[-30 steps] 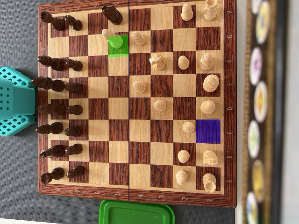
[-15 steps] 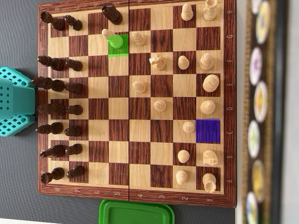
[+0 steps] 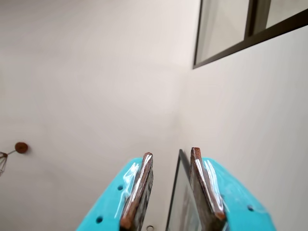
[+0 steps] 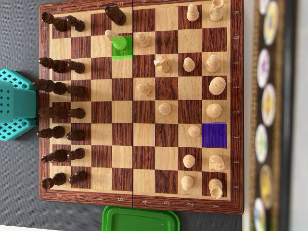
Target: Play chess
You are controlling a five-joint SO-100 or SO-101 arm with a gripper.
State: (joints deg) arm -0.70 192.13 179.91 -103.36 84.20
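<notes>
Wooden board (image 4: pixel 139 204) holds fifteen dark pieces (image 4: pixel 59 88) and sixteen light pieces (image 4: pixel 165 109). The gripper (image 3: pixel 171 154) is on the teal arm (image 4: pixel 17 103) at the board's nine o'clock, its fingers (image 3: pixel 139 187) a little apart and empty.

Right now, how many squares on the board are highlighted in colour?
2. A green square sits upper left of centre in the overhead view, with a light piece on it. A purple square, empty, lies to the right, beside a light pawn.

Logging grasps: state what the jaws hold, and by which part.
Nothing. In the wrist view the gripper points at a bare wall, jaws apart with an empty gap.
</notes>
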